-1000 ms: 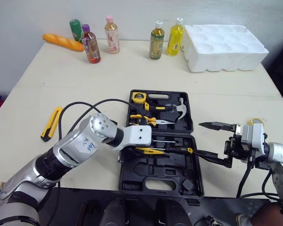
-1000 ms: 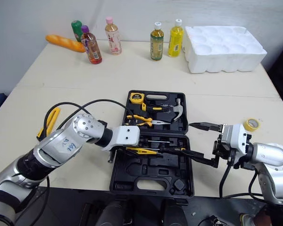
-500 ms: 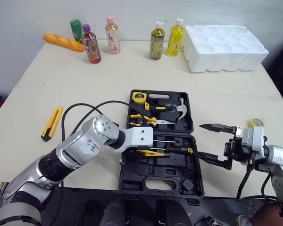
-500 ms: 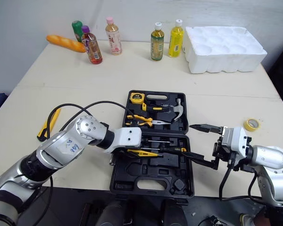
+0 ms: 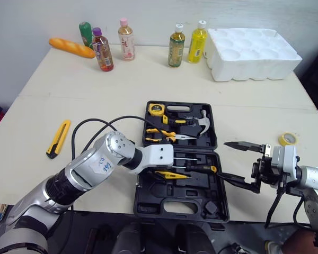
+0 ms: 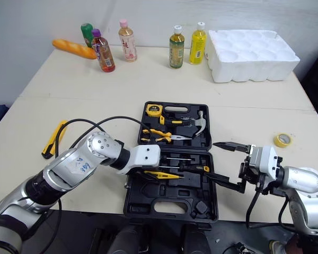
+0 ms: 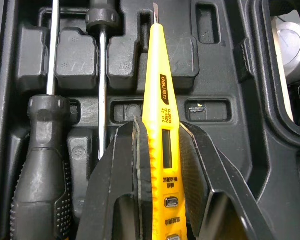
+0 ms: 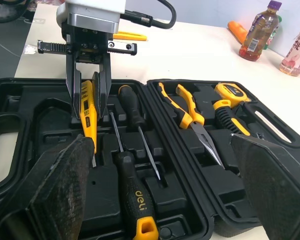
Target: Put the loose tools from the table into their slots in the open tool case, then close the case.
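Your left end effector (image 7: 160,125) has carried the yellow tester (image 7: 157,95) a little further over the near half of the case (image 5: 148,201). It is clamped on the handle, next to the screwdrivers (image 7: 40,165), so seating it looks next. Your right end effector (image 5: 223,159) stays wide open and empty at the case's right edge. A knife (image 5: 58,138) near the left edge of the desk (image 5: 95,95) is not yet stowed.

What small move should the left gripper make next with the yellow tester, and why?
Probably lower the tester into the case and only then open. The left gripper is shut on it, holding it over the moulded slots beside the screwdrivers, and it looks not yet seated.
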Available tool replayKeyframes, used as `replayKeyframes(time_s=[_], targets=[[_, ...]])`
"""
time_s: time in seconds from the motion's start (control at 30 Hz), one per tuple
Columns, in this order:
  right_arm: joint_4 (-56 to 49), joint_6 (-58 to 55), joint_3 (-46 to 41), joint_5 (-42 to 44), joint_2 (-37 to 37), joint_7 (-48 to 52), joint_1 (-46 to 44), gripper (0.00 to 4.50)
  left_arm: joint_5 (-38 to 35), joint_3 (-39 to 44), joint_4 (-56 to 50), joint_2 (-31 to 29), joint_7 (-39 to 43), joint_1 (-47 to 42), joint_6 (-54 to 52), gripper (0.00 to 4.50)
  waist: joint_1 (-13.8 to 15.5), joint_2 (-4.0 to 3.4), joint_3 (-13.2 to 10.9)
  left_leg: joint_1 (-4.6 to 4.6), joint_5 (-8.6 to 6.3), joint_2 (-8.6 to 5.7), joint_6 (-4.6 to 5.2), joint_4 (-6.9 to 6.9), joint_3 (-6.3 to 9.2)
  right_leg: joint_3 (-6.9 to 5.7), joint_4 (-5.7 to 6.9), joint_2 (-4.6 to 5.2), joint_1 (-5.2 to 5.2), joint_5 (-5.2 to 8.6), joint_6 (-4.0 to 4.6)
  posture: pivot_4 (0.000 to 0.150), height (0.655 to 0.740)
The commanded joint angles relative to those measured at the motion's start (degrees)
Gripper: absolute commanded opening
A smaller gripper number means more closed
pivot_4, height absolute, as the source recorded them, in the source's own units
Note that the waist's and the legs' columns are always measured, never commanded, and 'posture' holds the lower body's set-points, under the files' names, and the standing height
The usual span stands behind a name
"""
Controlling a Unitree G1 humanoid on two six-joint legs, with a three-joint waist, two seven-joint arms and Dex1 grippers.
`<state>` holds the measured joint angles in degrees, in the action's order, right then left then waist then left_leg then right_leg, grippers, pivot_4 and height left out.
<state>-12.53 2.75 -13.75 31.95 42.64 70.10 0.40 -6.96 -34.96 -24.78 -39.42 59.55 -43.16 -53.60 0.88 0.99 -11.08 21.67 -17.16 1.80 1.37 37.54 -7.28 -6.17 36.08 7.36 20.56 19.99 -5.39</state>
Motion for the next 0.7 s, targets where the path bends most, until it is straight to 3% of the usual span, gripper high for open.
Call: replayKeyframes(time_s=[0.03,0.13,0.5,0.7], targets=[[-0.07,1.55,-1.33,0.32,-0.18,0.16,0.03,4.50,-0.31,0.57,-0.54,-0.01,0.18,0.16,0.90,0.98,-0.02,0.00,0.00,0.00,0.00,0.00,0.00,0.01,0.00,0.00,0.01,0.00,0.00,0.00,0.00,0.150,0.7400],[0.03,1.82,-1.27,0.32,-0.26,0.13,0.10,4.50,-0.72,1.51,-0.43,0.72,-0.06,0.37,2.18,2.27,-0.01,0.00,0.00,0.00,0.00,0.00,0.00,0.04,0.01,0.00,0.03,0.00,0.00,0.00,0.00,0.150,0.7400],[0.25,2.43,-1.28,0.51,-0.42,0.10,0.33,4.50,-5.05,6.74,-2.10,2.10,0.66,0.50,5.56,2.27,-0.01,0.00,0.00,0.02,0.00,0.00,0.01,0.11,0.03,-0.02,0.07,0.01,-0.01,0.00,0.00,0.150,0.7400],[0.49,2.61,-1.18,0.48,-0.39,0.09,0.38,4.50,-9.46,14.28,0.14,4.13,1.27,5.14,15.53,2.27,-0.19,0.00,0.00,0.06,-0.01,0.01,0.01,0.16,0.08,-0.06,0.09,0.02,-0.01,0.00,0.00,0.150,0.7400]])
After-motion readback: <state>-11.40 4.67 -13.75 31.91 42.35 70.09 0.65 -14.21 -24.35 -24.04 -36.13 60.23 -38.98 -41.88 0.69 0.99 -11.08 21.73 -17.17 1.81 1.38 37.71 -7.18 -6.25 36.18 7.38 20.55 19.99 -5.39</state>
